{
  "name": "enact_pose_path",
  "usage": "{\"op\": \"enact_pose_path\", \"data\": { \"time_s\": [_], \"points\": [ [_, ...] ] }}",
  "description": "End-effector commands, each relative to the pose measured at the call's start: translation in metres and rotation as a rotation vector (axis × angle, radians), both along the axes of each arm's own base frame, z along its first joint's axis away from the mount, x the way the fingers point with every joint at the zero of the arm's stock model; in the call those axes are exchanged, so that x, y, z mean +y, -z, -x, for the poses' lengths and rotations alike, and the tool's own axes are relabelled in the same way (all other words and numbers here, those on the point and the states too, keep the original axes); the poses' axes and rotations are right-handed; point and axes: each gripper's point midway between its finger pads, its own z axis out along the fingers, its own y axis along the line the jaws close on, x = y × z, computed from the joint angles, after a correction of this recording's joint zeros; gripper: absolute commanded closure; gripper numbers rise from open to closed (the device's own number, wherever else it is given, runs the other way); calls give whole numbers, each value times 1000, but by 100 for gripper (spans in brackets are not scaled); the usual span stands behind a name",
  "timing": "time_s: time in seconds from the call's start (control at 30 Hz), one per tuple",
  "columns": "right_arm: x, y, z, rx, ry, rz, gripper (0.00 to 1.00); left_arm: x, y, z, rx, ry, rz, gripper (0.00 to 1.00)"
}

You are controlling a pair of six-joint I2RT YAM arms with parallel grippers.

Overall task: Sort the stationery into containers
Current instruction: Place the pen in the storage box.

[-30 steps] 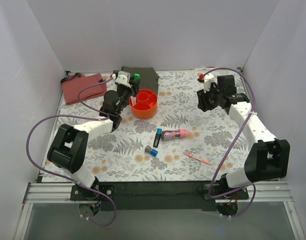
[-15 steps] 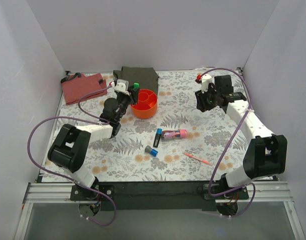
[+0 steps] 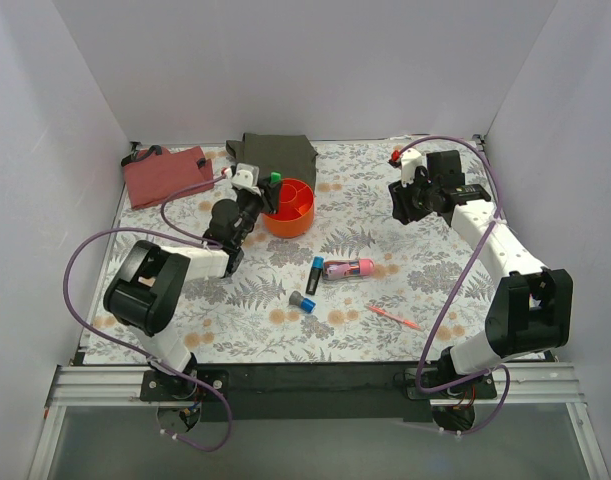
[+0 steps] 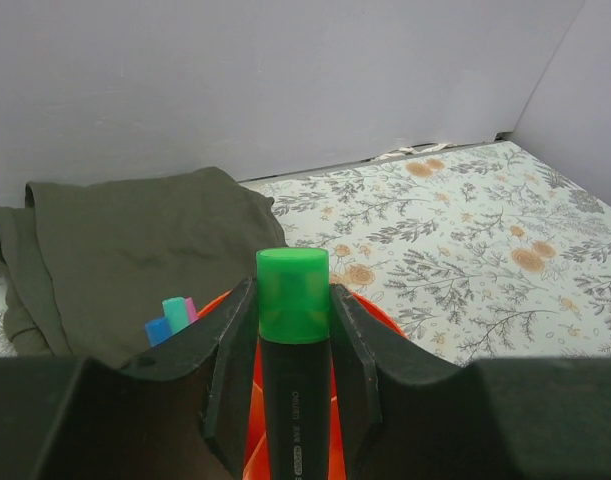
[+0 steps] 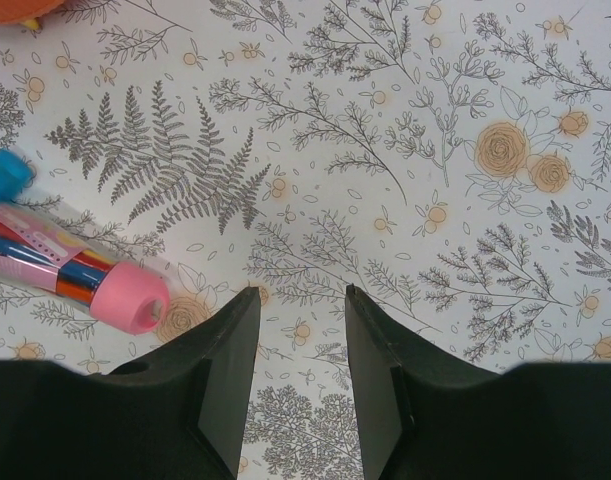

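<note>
My left gripper [image 3: 263, 188] is shut on a black marker with a green cap [image 4: 292, 300], held at the near-left rim of the orange bowl [image 3: 289, 207]; the bowl [image 4: 373, 308] shows behind the fingers, with blue, teal and pink item tips [image 4: 171, 318] in it. My right gripper [image 5: 299, 292] is open and empty above the floral cloth, at the far right in the top view [image 3: 409, 202]. A fat pink tube [image 3: 347, 268], a black marker with a blue cap [image 3: 314, 274], a short blue-grey cylinder [image 3: 302, 301] and an orange-red pen [image 3: 394, 317] lie on the cloth. The tube [image 5: 80, 270] is left of my right fingers.
A folded olive-green cloth [image 3: 280, 153] lies behind the bowl and a folded red cloth [image 3: 167, 174] at the far left. A small red part [image 3: 397, 155] sits on my right gripper. White walls enclose the table on three sides.
My left gripper has moved down with the green-capped marker. My right gripper has hardly moved.
</note>
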Motion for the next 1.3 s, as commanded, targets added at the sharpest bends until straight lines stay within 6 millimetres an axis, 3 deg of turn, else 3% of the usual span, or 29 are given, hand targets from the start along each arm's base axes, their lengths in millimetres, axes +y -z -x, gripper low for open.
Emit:
{"op": "enact_pose_path", "data": {
  "time_s": [0.0, 0.37, 0.47, 0.5, 0.63, 0.77, 0.8, 0.83, 0.87, 0.93, 0.97, 1.03, 1.07, 1.1, 1.13, 1.17, 1.27],
  "points": [
    [1, 3, 0, -3, -13, 10, 52, 0, 8, 1, 2, 4, 17, 100],
    [2, 13, 3, 13, -15, 8, 52, 3, 11, 7, -33, -6, 22, 99],
    [2, 10, 1, 3, -14, 9, 52, 3, 10, 9, -46, -1, 0, 70],
    [1, 9, 1, 1, -10, 10, 52, 4, 2, 10, -59, -2, 1, 59],
    [4, 5, 1, -11, -18, 7, 52, 9, -25, 13, -103, -21, -39, 47],
    [7, -3, -3, -36, -25, 1, 51, 24, -43, 16, -116, -83, -98, 43],
    [7, -4, -4, -42, -25, 2, 51, 26, -52, 18, -132, -88, -106, 43],
    [6, -7, -6, -48, -20, 4, 52, 30, -74, 26, -170, -95, -101, 43],
    [6, -11, -8, -59, -17, 5, 51, 29, -72, 32, -137, -71, -126, 43],
    [5, -16, -9, -73, -16, 10, 51, 14, -89, 44, -108, 37, -158, 43],
    [3, -19, -10, -80, -11, 15, 51, 7, -70, 62, 15, 131, -220, 43],
    [3, -23, -10, -90, -8, 17, 51, -21, -74, 97, 88, 374, -243, 43],
    [2, -26, -9, -96, 2, 14, 51, -24, -48, 118, 233, 453, -251, 43],
    [0, -26, -7, -94, 14, 12, 51, -36, -39, 141, 292, 585, -244, 43],
    [-1, -26, -5, -91, 23, 10, 51, -36, -30, 150, 359, 612, -247, 44],
    [-3, -29, -2, -97, 35, 2, 51, -37, -9, 166, 473, 635, -258, 44],
    [-6, -28, 9, -67, 76, -51, 50, -38, 26, 186, 554, 662, -322, 44]
  ]
}}
